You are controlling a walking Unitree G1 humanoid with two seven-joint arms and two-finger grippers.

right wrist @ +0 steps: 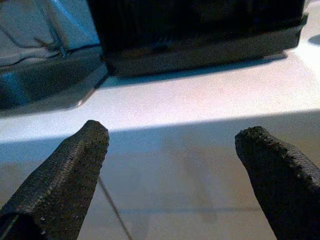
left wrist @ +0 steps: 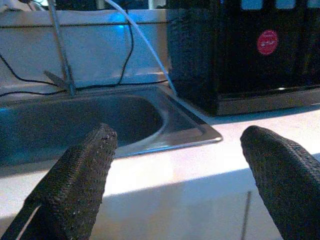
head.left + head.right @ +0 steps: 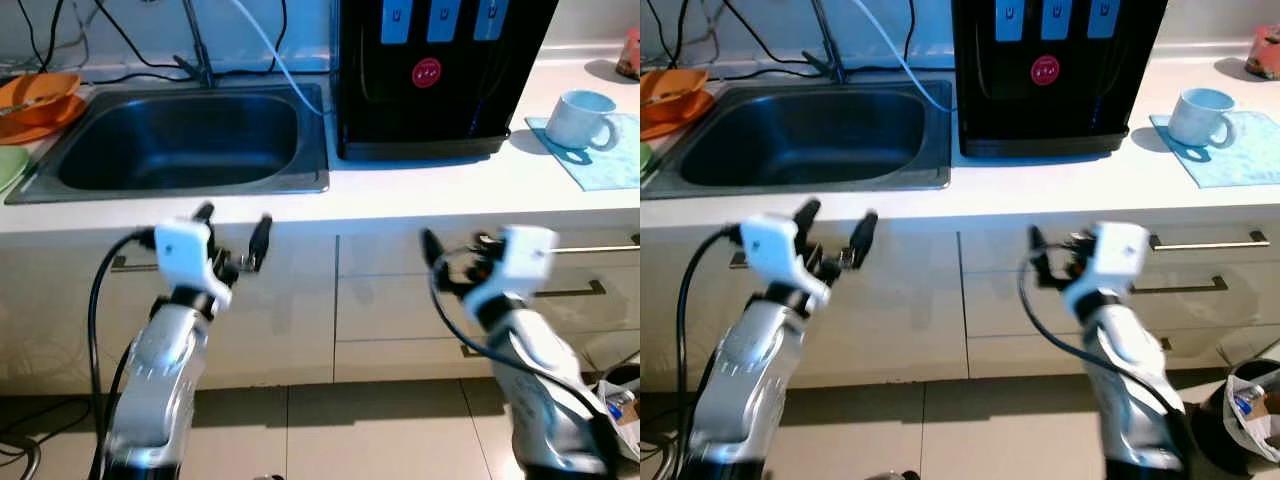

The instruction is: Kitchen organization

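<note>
White kitchen desk (image 3: 430, 185) runs across my view, with pale cabinet fronts and drawer handles (image 3: 575, 291) below it and a tiled floor (image 3: 380, 430) under that. Set into the desk on my left is a steel sink (image 3: 185, 140), its basin bare, with a faucet (image 3: 197, 45) rising behind it and black cables trailing along the back wall. Orange dishes (image 3: 40, 98) sit just beside the sink's far left rim. To the right of the sink stands a black water dispenser (image 3: 435, 75) with blue taps and a round red sticker. Further right, a light blue mug (image 3: 583, 118) rests upright on a pale blue mat (image 3: 600, 165), well apart from both arms.

My left tool (image 3: 232, 240) hangs in front of the desk edge, below the sink's front rim, its black fingers (image 2: 80, 175) spread wide and gripping nothing. My right tool (image 1: 172, 170) is held at about the same height in front of the drawers, below the dispenser, fingers likewise parted and empty. At the lower right, near the floor, I can see a bin with a white liner (image 3: 615, 410).
</note>
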